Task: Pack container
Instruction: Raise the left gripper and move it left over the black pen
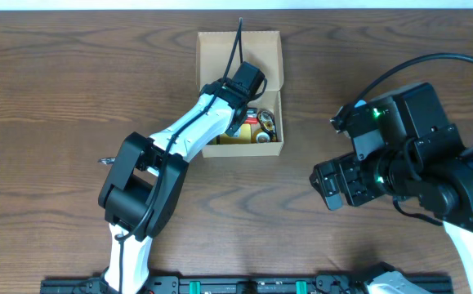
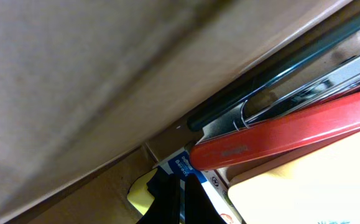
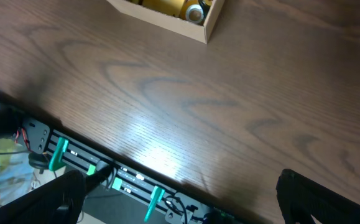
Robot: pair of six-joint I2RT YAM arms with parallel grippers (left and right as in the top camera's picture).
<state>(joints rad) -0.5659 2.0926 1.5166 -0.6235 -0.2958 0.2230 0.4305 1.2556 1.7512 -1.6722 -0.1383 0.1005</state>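
The container (image 1: pixel 209 65) is a tan cardboard box at the back middle of the table, with its flap lid folded open behind it. My left gripper (image 1: pixel 238 124) reaches down inside it. In the left wrist view its black fingers (image 2: pixel 195 202) are pressed together, shut, with nothing visible between them. Just beyond them inside the box lie a red pen-like item (image 2: pixel 291 130), a dark green pen (image 2: pixel 279 78), a cream pad (image 2: pixel 316 186) and a blue-and-white packet (image 2: pixel 181 164). My right gripper (image 1: pixel 327 184) hangs open over bare table to the right of the box, holding nothing.
The right wrist view shows the box's near corner (image 3: pixel 206 30) at the top, with a yellow item inside, and wood table below it. A black rail with green clips (image 3: pixel 105 171) runs along the table's front edge.
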